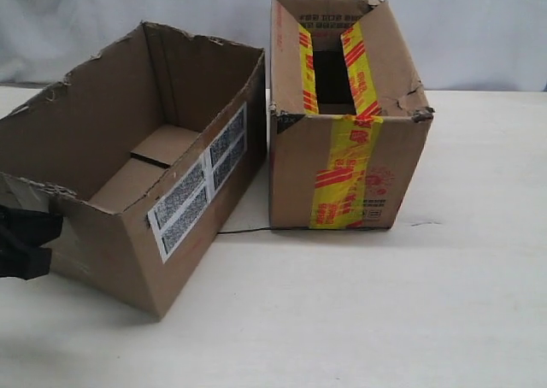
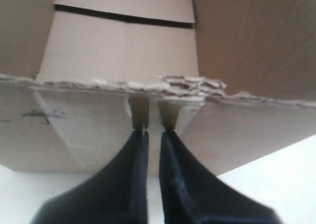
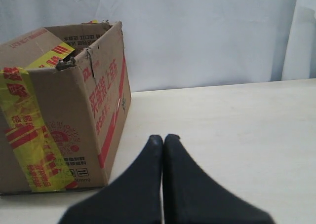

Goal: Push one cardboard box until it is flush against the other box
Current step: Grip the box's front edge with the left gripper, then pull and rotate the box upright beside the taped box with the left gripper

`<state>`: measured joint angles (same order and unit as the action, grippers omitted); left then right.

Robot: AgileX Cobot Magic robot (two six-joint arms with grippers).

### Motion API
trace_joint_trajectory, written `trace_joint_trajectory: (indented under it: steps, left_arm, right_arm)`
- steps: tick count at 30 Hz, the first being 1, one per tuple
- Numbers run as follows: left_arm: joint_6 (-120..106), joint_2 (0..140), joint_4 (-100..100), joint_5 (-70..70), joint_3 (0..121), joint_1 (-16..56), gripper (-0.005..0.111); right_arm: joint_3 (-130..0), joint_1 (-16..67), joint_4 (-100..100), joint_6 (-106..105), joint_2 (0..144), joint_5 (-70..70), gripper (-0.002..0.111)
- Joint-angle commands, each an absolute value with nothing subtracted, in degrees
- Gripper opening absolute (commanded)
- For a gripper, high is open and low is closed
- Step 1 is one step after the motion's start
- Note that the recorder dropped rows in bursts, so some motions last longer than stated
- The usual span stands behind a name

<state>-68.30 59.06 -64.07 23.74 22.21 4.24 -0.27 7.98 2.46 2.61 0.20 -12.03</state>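
Exterior view: plain brown cardboard box [image 1: 102,260], open-topped with ragged, torn upper edges, stands on the pale tabletop [image 1: 385,320] to the left of the taped box. The taped box is a brown cardboard box [image 1: 291,174], slightly taller, with wide yellow tape printed in red [image 1: 346,170] over its top and front.

- The plain box sits at an angle to the taped box, not flush. A wedge-shaped gap runs between their facing walls, narrow at the far end and wider toward the camera. Whether the far corners touch: cannot tell.
- A white sticker with grey patches [image 1: 198,183] is on the plain box's wall that faces the taped box.
- A thin dark line [image 1: 248,231] lies on the table at the foot of the taped box, within the gap.

Left gripper [image 2: 153,131]: black fingers nearly closed, only a narrow slit between them, nothing gripped. The tips meet the plain box's outer wall just under its torn rim, on the end away from the taped box.

Right gripper [image 3: 163,137]: fingers pressed together, holding nothing. It is held well above the table, away from the taped box's red-printed side wall.
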Motion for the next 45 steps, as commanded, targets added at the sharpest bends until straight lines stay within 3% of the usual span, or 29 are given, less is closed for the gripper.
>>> trace_joint_trajectory:
  steps: [1,13,19,27,45]
  left_arm:
    - [-71.18,62.69,-68.78,19.25,22.17,7.50,0.000]
    - [-91.42,75.86,-93.82,14.33,29.44,20.79,0.000]
    - [-92.94,85.64,-95.16,12.05,36.50,21.38,0.000]
    - [-93.33,96.22,-95.14,21.31,45.76,21.38,0.000]
    - [-99.48,99.15,-99.95,19.95,50.21,25.47,0.000]
  right_arm:
    - [0.00,8.16,2.37,2.11,0.00,-12.09,0.000]
    - [0.00,8.16,2.37,2.11,0.00,-12.09,0.000]
    - [0.00,8.16,2.37,2.11,0.00,-12.09,0.000]
    - [0.00,8.16,2.37,2.11,0.00,-12.09,0.000]
    - [0.00,8.16,2.37,2.11,0.00,-12.09,0.000]
